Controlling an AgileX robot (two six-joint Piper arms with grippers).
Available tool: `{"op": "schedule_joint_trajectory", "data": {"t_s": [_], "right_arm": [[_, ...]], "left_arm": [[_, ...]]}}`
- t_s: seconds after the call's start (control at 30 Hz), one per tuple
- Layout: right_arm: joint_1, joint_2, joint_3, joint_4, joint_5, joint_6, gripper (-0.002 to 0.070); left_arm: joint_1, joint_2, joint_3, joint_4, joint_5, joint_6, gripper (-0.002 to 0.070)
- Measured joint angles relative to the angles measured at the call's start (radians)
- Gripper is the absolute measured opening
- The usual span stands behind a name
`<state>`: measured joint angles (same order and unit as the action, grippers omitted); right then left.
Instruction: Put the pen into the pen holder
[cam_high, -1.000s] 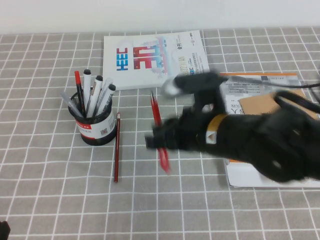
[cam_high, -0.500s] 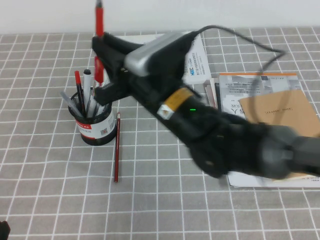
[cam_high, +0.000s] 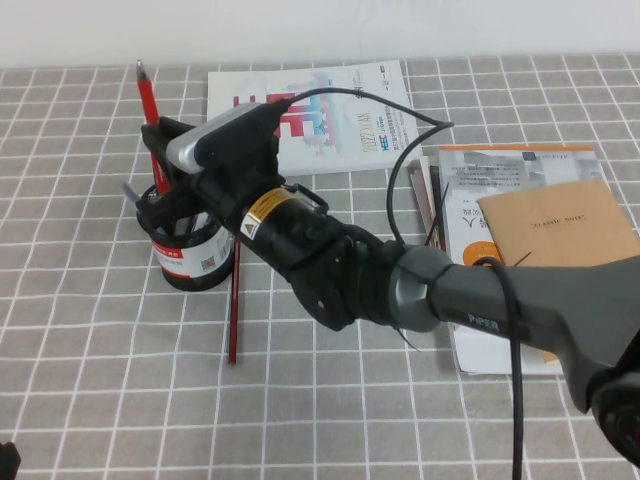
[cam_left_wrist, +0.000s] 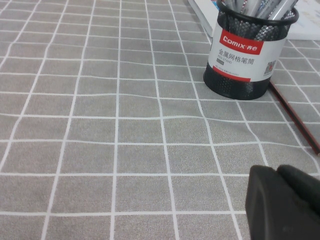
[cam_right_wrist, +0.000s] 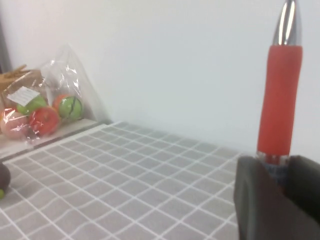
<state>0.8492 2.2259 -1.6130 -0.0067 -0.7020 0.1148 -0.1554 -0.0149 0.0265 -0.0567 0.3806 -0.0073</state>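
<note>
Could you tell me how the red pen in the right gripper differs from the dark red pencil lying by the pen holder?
The pen stands nearly upright, clamped in the right gripper above the pen holder; the pencil lies flat on the table beside the holder. The pen is bright red and thick with a silver tip; the pencil is darker and thin. Both are red writing tools. The left gripper is raised above the table, away from the holder.
</note>
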Motion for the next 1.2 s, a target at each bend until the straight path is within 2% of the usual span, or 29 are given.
{"op": "schedule_joint_trajectory", "data": {"t_s": [0.13,0.2,0.33,0.37,0.43,0.5,0.6,0.63,0.7,0.87,1.07,1.2], "right_arm": [[0.002,0.002,-0.004,0.017,0.038,0.000,0.0100],[0.002,0.002,-0.004,0.036,0.056,0.000,0.0187],[0.002,0.002,-0.004,0.074,0.092,0.000,0.0407],[0.002,0.002,-0.004,0.078,0.101,0.000,0.0442],[0.002,-0.003,-0.004,0.081,0.128,0.000,0.0460],[0.004,-0.025,0.004,0.081,0.177,0.000,0.0397],[0.010,-0.124,0.061,0.062,0.260,0.000,0.0163],[0.015,-0.171,0.093,0.054,0.285,0.000,0.0105],[0.026,-0.279,0.178,0.042,0.306,0.000,0.0039],[0.031,-0.532,0.463,0.023,0.274,0.000,-0.0005],[0.031,-0.831,0.750,0.037,0.294,0.000,-0.0012],[-0.010,-0.998,0.946,0.076,0.320,-0.052,-0.0012]], "left_arm": [[0.000,0.000,0.000,0.000,0.000,0.000,-0.0005],[0.000,0.000,0.000,0.000,0.000,0.000,-0.0005],[0.000,0.000,0.000,0.000,0.000,0.000,-0.0005],[0.000,0.000,0.000,0.000,0.000,0.000,-0.0005],[0.000,0.000,0.000,0.000,0.000,0.000,-0.0005],[0.000,0.000,0.000,0.000,0.000,0.000,-0.0005],[0.000,0.000,0.000,0.000,0.000,0.000,-0.0005],[0.000,0.000,0.000,0.000,0.000,0.000,-0.0005],[0.000,0.000,0.000,0.000,0.000,0.000,-0.0005],[0.000,0.000,0.000,0.000,0.000,0.000,-0.0005],[0.000,0.000,0.000,0.000,0.000,0.000,-0.0005],[0.000,0.000,0.000,0.000,0.000,0.000,-0.0005]]}}
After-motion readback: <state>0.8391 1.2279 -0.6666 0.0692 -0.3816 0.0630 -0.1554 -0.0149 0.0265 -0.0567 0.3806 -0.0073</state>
